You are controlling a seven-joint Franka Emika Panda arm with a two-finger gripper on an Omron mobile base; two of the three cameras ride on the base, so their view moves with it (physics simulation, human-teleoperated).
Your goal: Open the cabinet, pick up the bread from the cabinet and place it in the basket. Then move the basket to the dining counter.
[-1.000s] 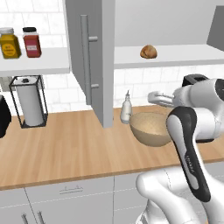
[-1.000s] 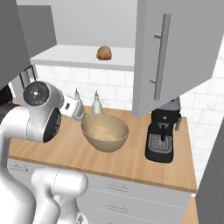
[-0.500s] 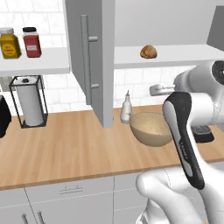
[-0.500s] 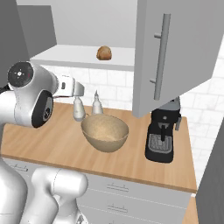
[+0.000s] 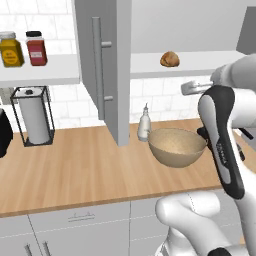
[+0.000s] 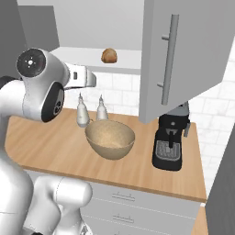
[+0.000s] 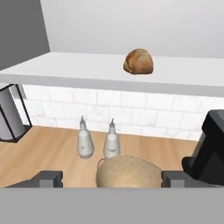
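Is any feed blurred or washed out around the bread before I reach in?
Left base view: bread small but crisp on the evenly lit shelf. Right base view: sharp, no glare, only soft shade beneath the cabinet door. Hand view: bread clear, faint shadow beneath it.

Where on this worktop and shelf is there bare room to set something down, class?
Bare wood lies between the paper-towel holder and the basket. The white shelf is bare either side of the bread. It is crowded around the two bottles behind the basket, and by the coffee machine.
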